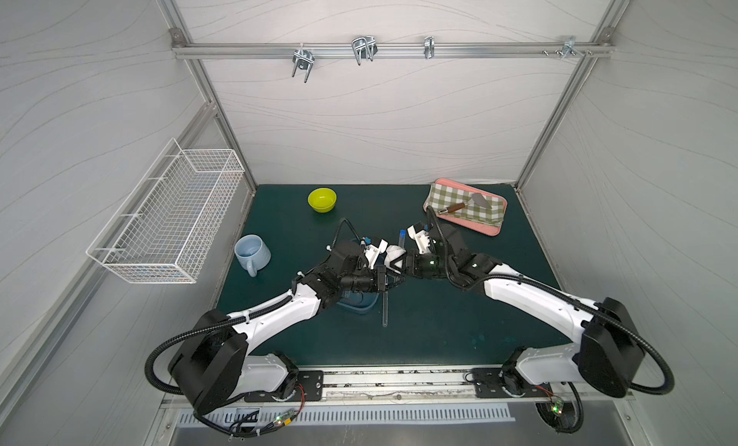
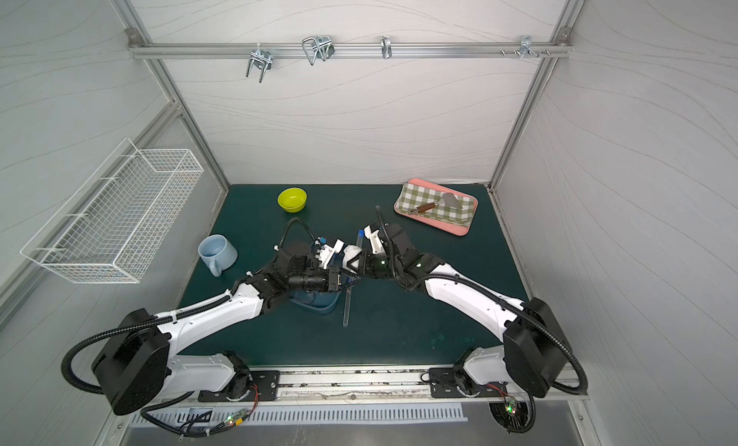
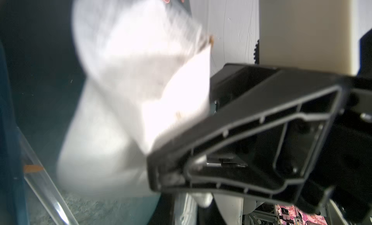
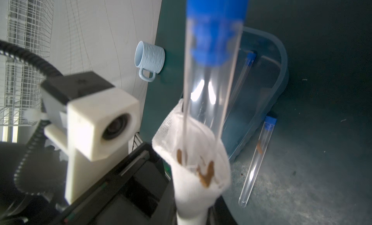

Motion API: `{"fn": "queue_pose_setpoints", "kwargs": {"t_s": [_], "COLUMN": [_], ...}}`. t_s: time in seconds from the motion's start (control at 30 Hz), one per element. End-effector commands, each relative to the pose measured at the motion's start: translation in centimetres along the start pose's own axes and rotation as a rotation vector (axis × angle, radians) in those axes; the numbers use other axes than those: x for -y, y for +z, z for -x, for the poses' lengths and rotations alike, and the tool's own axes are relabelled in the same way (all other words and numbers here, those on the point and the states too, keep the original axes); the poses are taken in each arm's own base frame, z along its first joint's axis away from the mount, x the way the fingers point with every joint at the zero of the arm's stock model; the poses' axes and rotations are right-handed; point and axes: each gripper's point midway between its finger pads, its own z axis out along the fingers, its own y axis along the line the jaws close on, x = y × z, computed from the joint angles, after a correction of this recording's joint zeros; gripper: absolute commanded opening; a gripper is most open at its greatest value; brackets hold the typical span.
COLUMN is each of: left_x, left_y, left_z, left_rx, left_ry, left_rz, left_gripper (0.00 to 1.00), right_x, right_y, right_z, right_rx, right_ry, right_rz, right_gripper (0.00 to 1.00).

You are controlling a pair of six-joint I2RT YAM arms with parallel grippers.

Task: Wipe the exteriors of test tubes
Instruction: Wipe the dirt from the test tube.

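Observation:
A clear test tube with a blue cap (image 1: 402, 236) (image 4: 211, 89) stands upright over the middle of the mat, my left gripper (image 1: 404, 262) shut on its lower end. A white cloth (image 1: 393, 254) (image 4: 193, 173) with orange-brown stains wraps the tube just above that grip, and my right gripper (image 1: 389, 266) is shut on it. The cloth (image 3: 130, 73) fills the left wrist view. A second tube (image 1: 384, 308) (image 4: 257, 157) with an orange mark lies on the mat. A third tube (image 4: 244, 71) lies in the clear blue tray (image 4: 281, 58).
The blue tray (image 1: 359, 304) sits under my left forearm. A light blue mug (image 1: 251, 253) stands at the left and a yellow-green bowl (image 1: 322, 199) at the back. A pink tray (image 1: 495, 228) holds a checked cloth and a spatula. A wire basket (image 1: 167, 212) hangs on the left wall.

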Motion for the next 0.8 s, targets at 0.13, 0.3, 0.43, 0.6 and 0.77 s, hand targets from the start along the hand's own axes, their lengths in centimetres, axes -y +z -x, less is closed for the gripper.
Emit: {"fn": "queue_pose_setpoints", "kwargs": {"t_s": [0.13,0.3,0.43,0.6,0.77], "left_x": [2.2,2.4,2.5,2.5,2.4], "left_y": [-0.5,-0.7,-0.9,-0.9,-0.9], "left_z": [1.6,1.5,1.6,1.6,1.8], "left_rx": [0.046,0.047,0.052,0.055,0.059], "left_ry": [0.062,0.065,0.065,0.066,0.062], "left_rz": [-0.062,-0.068,-0.069,-0.072,-0.07], "left_gripper": [0.03,0.03,0.03,0.03,0.03], "right_x": [-0.2,-0.3,-0.7,-0.4,0.0], "right_y": [-0.2,-0.2,-0.6,-0.5,-0.3], "right_z": [2.8,6.0,6.7,3.7,0.0], "right_rx": [0.053,0.082,0.087,0.044,0.012], "right_ry": [-0.009,-0.016,-0.035,-0.029,-0.004], "right_rz": [-0.004,0.024,0.034,0.031,0.017], "right_gripper": [0.22,0.22,0.22,0.22,0.22]}}
